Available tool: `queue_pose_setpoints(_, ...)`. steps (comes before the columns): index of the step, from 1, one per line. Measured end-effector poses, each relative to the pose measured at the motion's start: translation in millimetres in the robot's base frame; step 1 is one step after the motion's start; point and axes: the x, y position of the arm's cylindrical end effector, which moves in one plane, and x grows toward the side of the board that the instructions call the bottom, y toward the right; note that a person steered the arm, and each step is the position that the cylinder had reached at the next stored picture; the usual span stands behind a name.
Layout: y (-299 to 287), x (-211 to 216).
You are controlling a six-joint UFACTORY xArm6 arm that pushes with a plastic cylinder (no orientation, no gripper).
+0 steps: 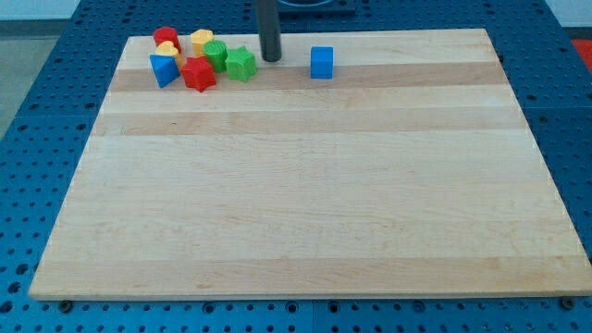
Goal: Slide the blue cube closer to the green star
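A: Where do we stand with our tip (270,59)?

B: We have it down on the wooden board (305,185) near the view's top edge, the dark rod (268,28) rising straight out of frame above it. There is no pincer on this arm, only the rod, so there is nothing to call released or clenched.

A: And what lies nearest to us?

B: To the view's left, just beside our tip, we see the green star (241,64). There is a narrow strip of bare wood between them; we are not touching it. To the view's right, a bit farther off, sits the blue cube (321,62), also clear of us. So our tip stands between the two, closer to the star.

A: Is the cube alone?

B: Yes, it stands by itself, apart from every other block, at roughly the same height in the view as the star.

A: And beyond the star?

B: We see a tight cluster at the view's top left. A second green block (215,53) touches the star's left side. A red block (198,74) lies below that, with a blue block (164,70) at the cluster's left end. Behind them are a yellow block (201,40), another red block (166,37) and a second yellow one (168,49), whose shapes we cannot make out.
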Motion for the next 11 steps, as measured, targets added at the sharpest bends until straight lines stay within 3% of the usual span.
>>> queue_pose_setpoints(2,86,-21)
queue_pose_setpoints(4,122,12)
queue_pose_setpoints(7,92,38)
queue_pose_setpoints(11,31,11)
